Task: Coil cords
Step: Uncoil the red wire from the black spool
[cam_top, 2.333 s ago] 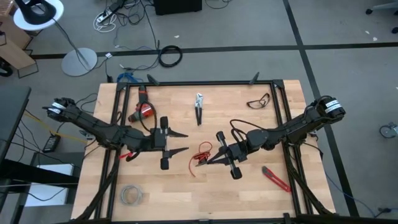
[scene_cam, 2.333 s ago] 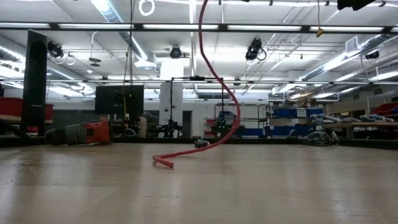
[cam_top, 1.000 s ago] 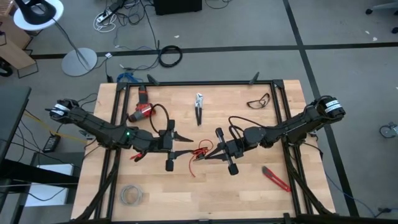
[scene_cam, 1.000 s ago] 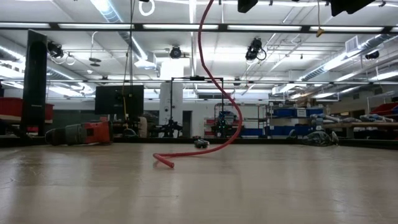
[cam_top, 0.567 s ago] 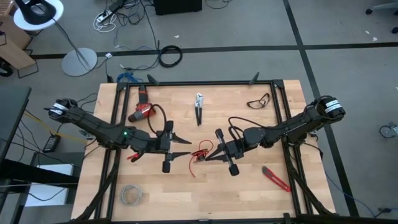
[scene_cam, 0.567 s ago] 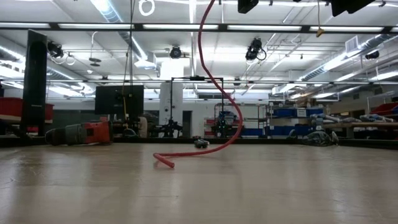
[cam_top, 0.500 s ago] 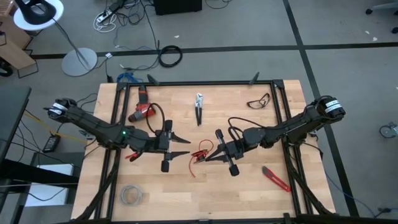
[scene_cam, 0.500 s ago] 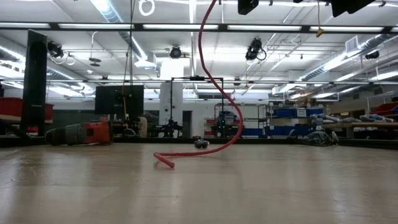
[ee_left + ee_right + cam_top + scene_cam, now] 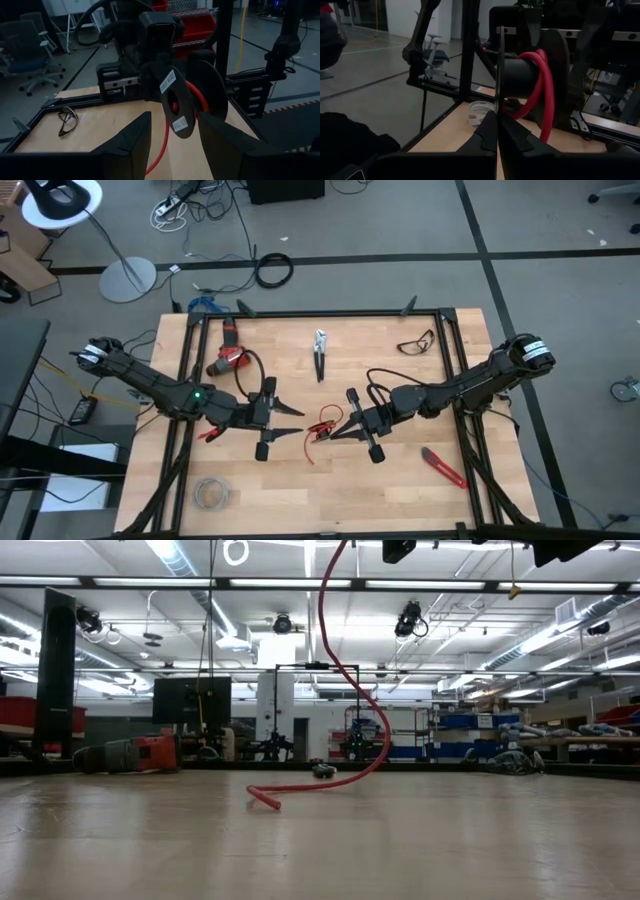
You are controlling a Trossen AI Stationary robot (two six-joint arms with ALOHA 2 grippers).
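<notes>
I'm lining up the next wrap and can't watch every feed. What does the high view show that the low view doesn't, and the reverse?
Only the high view shows both hands: the left hand, open, faces the right hand, shut on the rim of the red wire's spool. It also shows the pliers, safety glasses and grey wire bundle.

Only the low view shows the wire hanging from above and curving down, its free end lying on the table.

Both show the red wire and the drill.

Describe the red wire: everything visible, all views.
The red wire is fairly thick, bright red and flexible, apparently plastic-coated. It sits mid-table between the open left end effector and the shut right end effector. A few turns wrap a dark spool. Its tail hangs in an S-curve, free end resting on the wooden table.
</notes>
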